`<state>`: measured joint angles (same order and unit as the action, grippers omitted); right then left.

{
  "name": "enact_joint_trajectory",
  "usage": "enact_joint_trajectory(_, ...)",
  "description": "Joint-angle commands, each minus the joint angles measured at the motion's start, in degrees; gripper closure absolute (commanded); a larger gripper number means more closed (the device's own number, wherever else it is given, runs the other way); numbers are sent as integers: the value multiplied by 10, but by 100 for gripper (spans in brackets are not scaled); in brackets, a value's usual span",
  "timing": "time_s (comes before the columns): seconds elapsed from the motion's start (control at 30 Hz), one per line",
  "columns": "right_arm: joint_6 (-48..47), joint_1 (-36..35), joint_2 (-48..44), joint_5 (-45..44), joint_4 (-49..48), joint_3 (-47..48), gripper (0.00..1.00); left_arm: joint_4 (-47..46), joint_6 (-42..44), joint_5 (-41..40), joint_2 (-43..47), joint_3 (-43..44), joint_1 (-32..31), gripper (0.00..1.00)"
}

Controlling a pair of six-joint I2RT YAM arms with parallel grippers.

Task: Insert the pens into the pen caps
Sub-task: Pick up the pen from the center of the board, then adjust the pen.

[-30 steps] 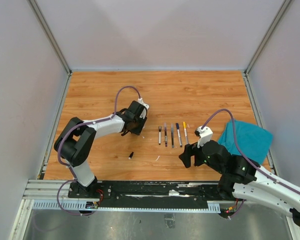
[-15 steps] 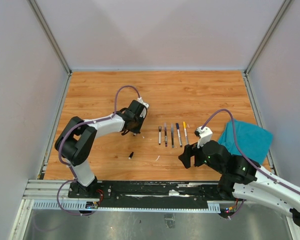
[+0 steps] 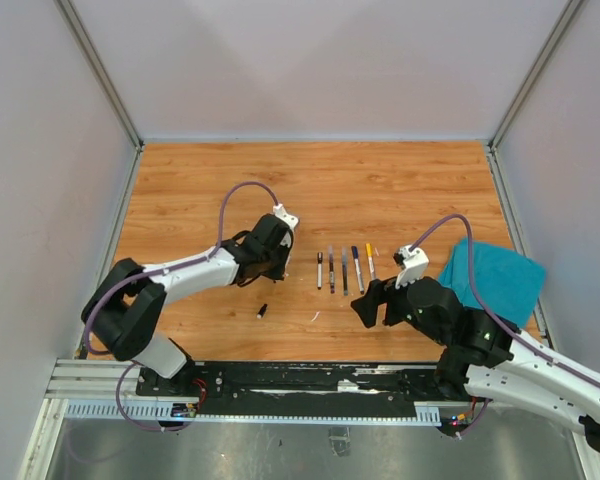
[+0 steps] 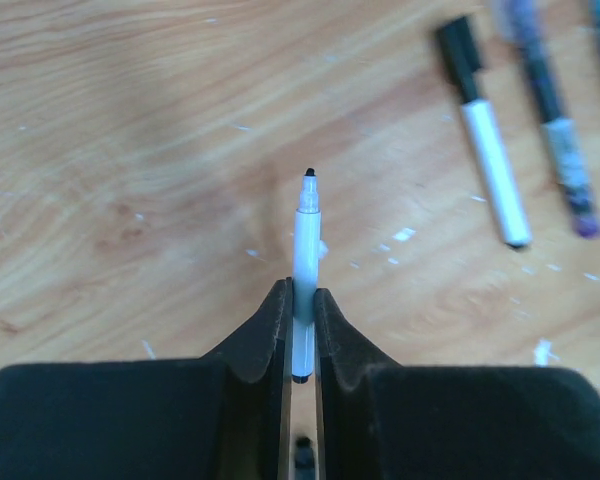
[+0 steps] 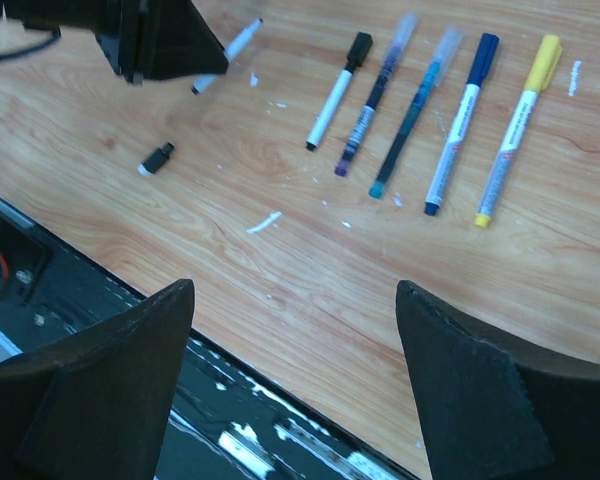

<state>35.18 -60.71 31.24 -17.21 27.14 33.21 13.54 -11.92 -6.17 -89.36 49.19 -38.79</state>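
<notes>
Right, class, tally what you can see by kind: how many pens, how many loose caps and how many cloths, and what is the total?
Pens in the row: 5
Held pen, in the left gripper: 1
Loose cap: 1
Teal cloth: 1
Total: 8

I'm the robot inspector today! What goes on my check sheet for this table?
Surface: wooden table, speckled with small white flecks.
Job's things: five pens in a row, seemingly capped; one uncapped white pen in the left gripper; one loose black cap near it.
Clutter: teal cloth at the right edge; white scrap.
Grippers: left gripper shut on the white pen; right gripper open, holding nothing.
Cables: purple cable looping over each arm.
Surroundings: pale walls on three sides; black rail at the near edge.
</notes>
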Motion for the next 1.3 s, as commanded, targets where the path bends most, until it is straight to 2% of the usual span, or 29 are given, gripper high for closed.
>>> enact_joint_trajectory(0.0,63,-7,15,-16,-88,8,18,-54,-43,8,82,-36,-40,100)
enact_joint_trajectory(0.3,109,-6,69,-11,-254,-27,23,-165,-152,84,280,-162,-80,100)
enact_joint_trajectory(0.57,163,10,149,14,-375,-38,32,-211,-195,112,367,-209,-105,99)
enact_joint_trajectory(0.93,184,24,246,60,-455,-19,47,-225,-198,129,371,-208,-120,100)
enact_joint_trajectory(1.27,207,40,288,82,-493,-24,60,-227,-189,132,365,-204,-124,99)
